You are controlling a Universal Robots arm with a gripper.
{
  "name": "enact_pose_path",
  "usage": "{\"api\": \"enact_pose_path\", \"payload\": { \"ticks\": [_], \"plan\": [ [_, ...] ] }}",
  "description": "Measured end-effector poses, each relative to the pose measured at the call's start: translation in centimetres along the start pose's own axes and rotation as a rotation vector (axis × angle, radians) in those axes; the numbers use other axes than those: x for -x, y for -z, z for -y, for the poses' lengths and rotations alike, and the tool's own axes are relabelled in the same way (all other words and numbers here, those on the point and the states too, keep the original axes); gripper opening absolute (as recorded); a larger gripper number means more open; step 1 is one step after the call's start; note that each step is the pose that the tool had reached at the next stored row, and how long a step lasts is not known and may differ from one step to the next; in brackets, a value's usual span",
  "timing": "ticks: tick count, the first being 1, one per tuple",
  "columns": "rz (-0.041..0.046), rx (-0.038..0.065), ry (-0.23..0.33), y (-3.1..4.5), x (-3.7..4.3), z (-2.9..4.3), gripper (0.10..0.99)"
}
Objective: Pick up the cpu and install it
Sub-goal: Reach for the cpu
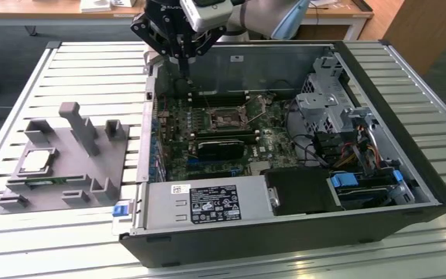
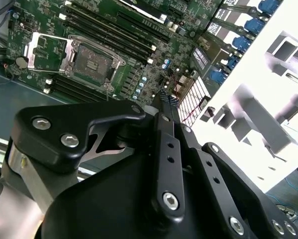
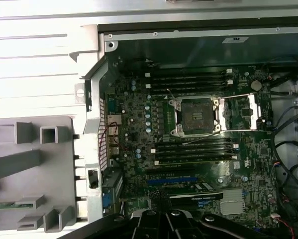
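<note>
While the tool (image 1: 183, 71) hangs over the far corner of the open computer case (image 1: 285, 238), toward the exterior view's left, its fingers (image 2: 164, 144) are drawn together to a single point. Nothing is gripped between them, so far as the dark tips can be made out. In both wrist views the closed tips are seen above the motherboard (image 3: 139, 129), clear of its surface.

The cpu (image 1: 37, 161) is found lying flat in a shallow seat of the grey fixture (image 1: 118, 160). The fixture rests on the slatted bench (image 1: 83, 75), beside the case at the exterior view's left. The silver top of the cpu is turned upward, and it is well apart from the tool. A green memory stick (image 1: 46, 183) is laid in the same fixture, just beside the cpu on its nearer side. Several upright grey posts are carried by the fixture as well.

Inside the case, the socket (image 3: 196, 113) is seen uncovered on the motherboard. Its load plate (image 3: 243, 112) is swung open to one side, so that the dark bed is exposed. The socket is flanked by two banks of long black memory slots (image 3: 188, 79). Cables and a drive cage are gathered at the case's end toward the exterior view's right.
</note>
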State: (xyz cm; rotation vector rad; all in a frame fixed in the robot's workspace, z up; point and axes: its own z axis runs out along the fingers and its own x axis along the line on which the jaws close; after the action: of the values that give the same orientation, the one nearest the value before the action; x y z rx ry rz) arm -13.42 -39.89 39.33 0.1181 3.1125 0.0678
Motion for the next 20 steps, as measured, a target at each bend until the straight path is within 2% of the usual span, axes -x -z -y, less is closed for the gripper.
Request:
{"api": "enact_pose_path", "payload": {
  "ticks": [20],
  "plan": [
    [-0.0003, 0.0, 0.0, -0.02, -0.85, 0.07, 0.11]
  ]
}}
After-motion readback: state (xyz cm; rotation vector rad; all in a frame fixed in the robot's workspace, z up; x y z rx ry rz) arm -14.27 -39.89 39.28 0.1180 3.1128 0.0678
